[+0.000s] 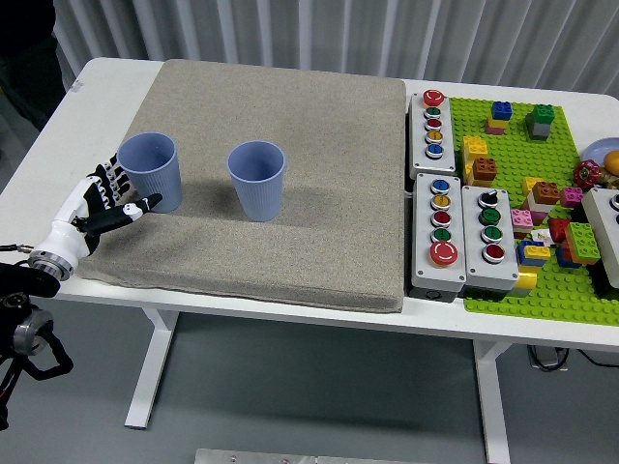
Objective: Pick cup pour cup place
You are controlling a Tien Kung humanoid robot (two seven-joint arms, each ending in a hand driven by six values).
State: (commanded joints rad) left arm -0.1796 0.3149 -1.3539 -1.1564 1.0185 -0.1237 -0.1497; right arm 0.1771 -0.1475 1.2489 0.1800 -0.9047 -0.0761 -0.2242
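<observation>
White table point(58, 126) carries a big grey mat point(290, 155), and on it two blue cups, both upright, mouths up, long axes vertical. Left cup point(150, 171) stands near the mat's left edge; the second cup point(257, 180) stands apart to its right. Right of the mat: three button boxes point(440, 232), then a green brick plate point(542, 193). The left hand point(104, 200) is beside the left cup, fingers spread, perhaps just touching its base.

Blue cups point(150, 170), beige mat point(290, 116)
</observation>
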